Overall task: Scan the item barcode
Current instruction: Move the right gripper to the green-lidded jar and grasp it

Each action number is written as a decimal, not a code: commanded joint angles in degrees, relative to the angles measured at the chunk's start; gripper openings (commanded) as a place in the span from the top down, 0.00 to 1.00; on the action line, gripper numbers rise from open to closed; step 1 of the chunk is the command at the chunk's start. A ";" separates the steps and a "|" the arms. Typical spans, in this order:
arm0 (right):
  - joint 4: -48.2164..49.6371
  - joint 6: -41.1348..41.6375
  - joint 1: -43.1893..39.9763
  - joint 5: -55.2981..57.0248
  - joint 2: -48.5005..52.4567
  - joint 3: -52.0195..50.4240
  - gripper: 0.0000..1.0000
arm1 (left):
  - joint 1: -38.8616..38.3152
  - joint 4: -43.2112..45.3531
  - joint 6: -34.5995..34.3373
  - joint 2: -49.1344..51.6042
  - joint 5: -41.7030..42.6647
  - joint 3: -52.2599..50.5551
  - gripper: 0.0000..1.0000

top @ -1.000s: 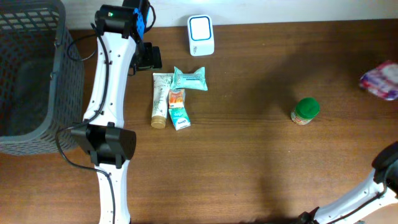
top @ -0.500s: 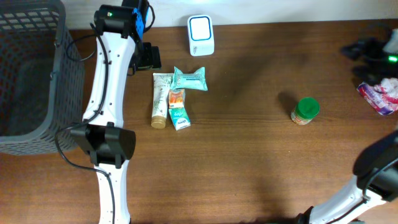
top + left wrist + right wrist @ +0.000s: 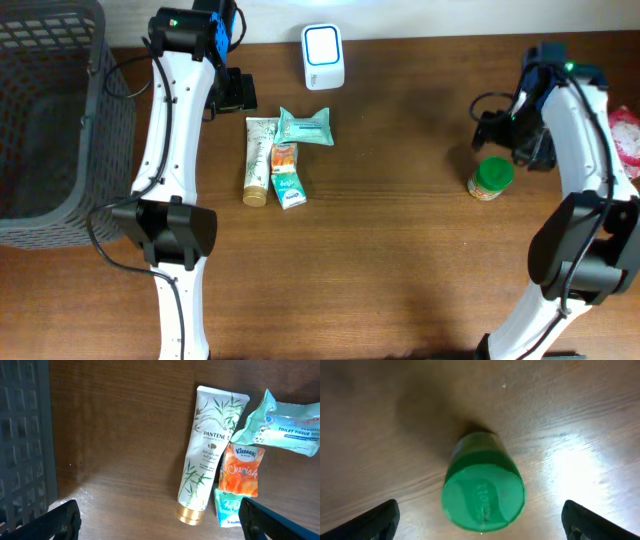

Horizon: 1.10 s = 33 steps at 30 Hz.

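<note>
Right wrist view shows the right gripper [image 3: 482, 520] spread wide and empty above the green-lidded jar [image 3: 483, 482], which stands lid up on the wooden table [image 3: 580, 420]. Overhead, the jar sits well apart from the white scanner [image 3: 323, 43]. The left gripper [image 3: 160, 520], also released, hangs over the Pantene tube [image 3: 207, 452].

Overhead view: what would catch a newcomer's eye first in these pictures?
A jar with a green lid stands alone on the right of the table, with the open right claw just above it. Left of centre lie a tube, a wipes pack and two small packs in a tight cluster, near the open left claw. A white scanner sits at the far edge, a dark basket at the left end.
</note>
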 commanded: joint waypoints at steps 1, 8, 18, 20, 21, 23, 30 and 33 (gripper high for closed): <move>6.32 2.80 0.04 -3.93 -0.46 -5.25 0.01 | 0.07 -0.07 0.87 -0.44 -0.83 -0.09 0.01; 10.88 4.33 0.04 -5.18 -0.44 -8.87 0.31 | 0.11 -0.07 0.87 -0.44 -0.83 -0.09 0.01; 12.90 4.07 0.11 -12.09 -0.42 -13.40 0.32 | 0.11 -0.07 0.87 -0.44 -0.83 -0.09 0.01; 12.87 4.07 0.11 -12.09 -0.42 -13.40 0.36 | 0.11 -0.07 0.87 -0.44 -0.83 -0.09 0.01; 12.83 3.80 0.15 -12.46 -0.42 -13.40 0.39 | 0.11 -0.07 0.87 -0.46 -0.83 -0.09 0.01; 13.11 1.31 0.50 -15.06 -0.42 -13.29 0.41 | 0.11 -0.09 0.87 -0.44 -0.83 -0.09 0.01; 15.04 -19.41 11.63 -22.43 -0.42 -11.28 0.43 | 0.11 -0.07 0.87 -0.44 -0.83 -0.09 0.01; 18.91 -26.88 19.15 -17.40 -0.42 -11.28 0.42 | 0.11 -0.07 0.87 -0.44 -0.83 -0.09 0.01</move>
